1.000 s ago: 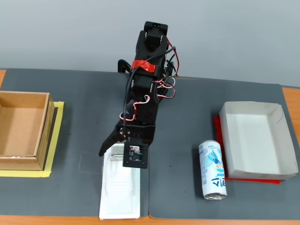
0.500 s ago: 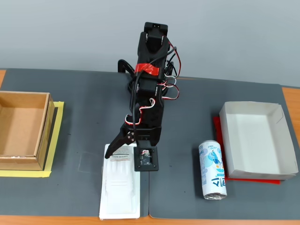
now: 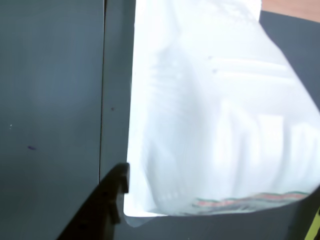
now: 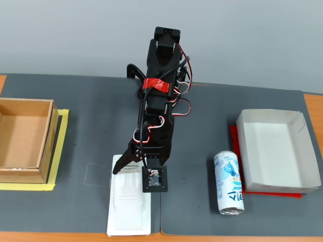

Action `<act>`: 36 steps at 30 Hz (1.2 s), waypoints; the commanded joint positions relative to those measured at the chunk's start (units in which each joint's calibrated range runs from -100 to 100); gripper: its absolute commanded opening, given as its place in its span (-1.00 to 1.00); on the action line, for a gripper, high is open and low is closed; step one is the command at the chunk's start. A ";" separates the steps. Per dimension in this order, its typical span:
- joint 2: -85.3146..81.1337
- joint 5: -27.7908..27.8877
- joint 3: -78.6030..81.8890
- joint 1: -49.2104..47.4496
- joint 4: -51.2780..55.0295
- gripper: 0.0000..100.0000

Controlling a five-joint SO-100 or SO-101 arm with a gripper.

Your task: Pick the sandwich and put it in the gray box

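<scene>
The sandwich (image 4: 129, 205) pack is white, with a small gray label at its top end. In the wrist view it (image 3: 215, 115) has thin red and green stripes along its bottom edge. The arm (image 4: 159, 111) is black with red tape and red and white wires. The drink can (image 4: 228, 183) is white and blue. The gray box (image 4: 278, 151) is pale with a whitish inside, on a red sheet (image 4: 233, 136). The cardboard box (image 4: 25, 139) is brown, with yellow tape (image 4: 59, 146) around it. The mat (image 4: 96, 116) is dark gray.

Print on the can (image 4: 229, 182) and sandwich (image 4: 129, 204) is illegible
</scene>
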 commanded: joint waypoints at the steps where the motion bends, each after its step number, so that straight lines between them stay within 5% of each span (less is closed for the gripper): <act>1: 0.40 0.25 -1.21 0.65 -0.47 -0.17; 24: 7.26 1.76 -1.03 4.08 -5.33 -0.19; 36: 7.26 1.86 -0.30 4.30 -5.33 -0.82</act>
